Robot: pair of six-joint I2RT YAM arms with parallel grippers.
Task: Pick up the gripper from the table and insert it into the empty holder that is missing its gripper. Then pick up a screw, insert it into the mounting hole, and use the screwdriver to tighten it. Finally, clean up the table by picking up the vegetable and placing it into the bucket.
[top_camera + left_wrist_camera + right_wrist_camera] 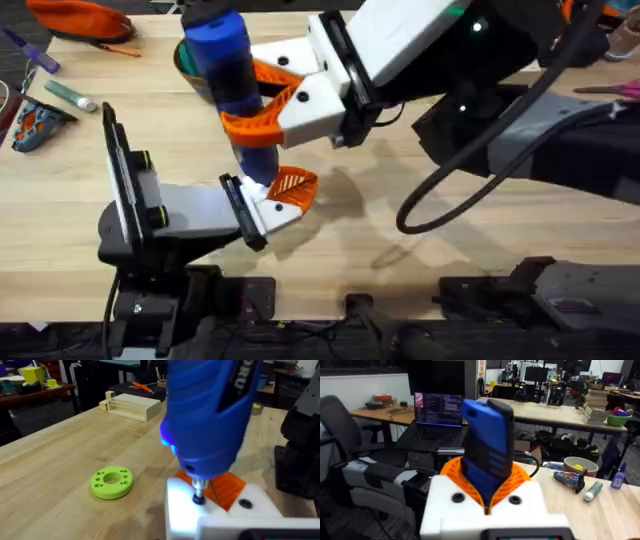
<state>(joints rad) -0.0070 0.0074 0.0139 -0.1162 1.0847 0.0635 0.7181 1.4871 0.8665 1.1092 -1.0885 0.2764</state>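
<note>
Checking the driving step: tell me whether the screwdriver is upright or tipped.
Upright: in the overhead view the screwdriver stands vertical in the right gripper, its bit pointing down at the white mount.

A lime green disc lay flat on my table; a pale wooden box sat farther off.

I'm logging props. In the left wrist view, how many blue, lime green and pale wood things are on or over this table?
Blue: 1, screwdriver
Lime green: 1, disc
Pale wood: 3, box and two small blocks
Total: 5
</note>
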